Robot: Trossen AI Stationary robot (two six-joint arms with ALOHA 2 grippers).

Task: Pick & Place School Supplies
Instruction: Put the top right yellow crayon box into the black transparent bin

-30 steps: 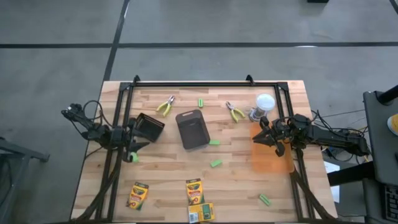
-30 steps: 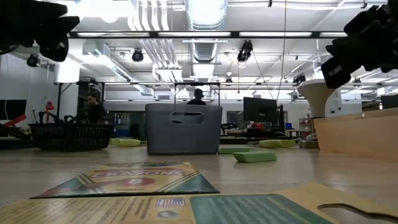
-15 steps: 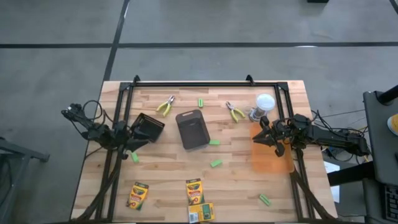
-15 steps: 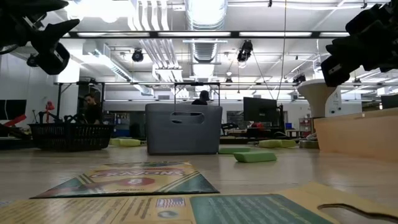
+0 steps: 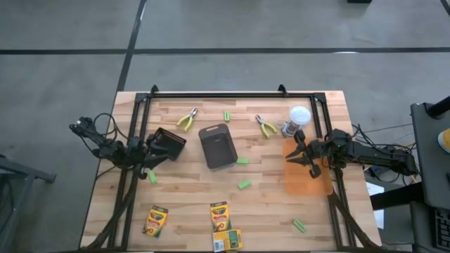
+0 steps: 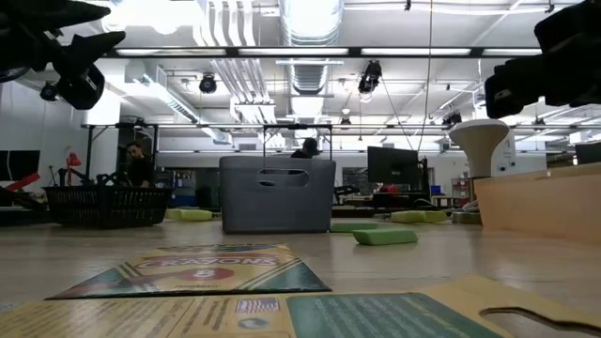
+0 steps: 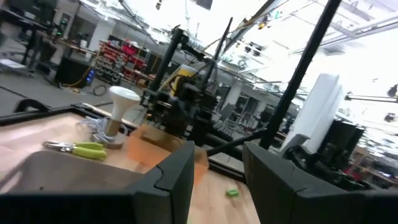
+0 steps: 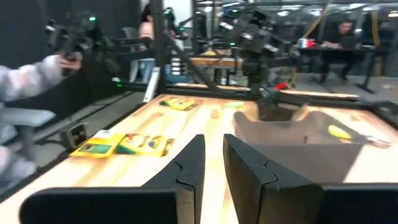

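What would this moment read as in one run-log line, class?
left pincer: open, empty, beside black basket | right pincer: slightly open, empty | crayon boxes: untouched

Grey concrete floor [image 5: 232,24] around the table, ceiling ducts [image 6: 310,66] and strip lights, distant desks with monitors [image 6: 390,164].

Crayon boxes [image 5: 219,216] near table [image 5: 183,190] edge

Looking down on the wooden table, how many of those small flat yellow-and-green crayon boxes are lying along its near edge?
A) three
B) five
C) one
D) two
A: the high view shows three small flat yellow-and-green crayon boxes, one toward the left, one in the middle and a third just below that one at the table's edge.
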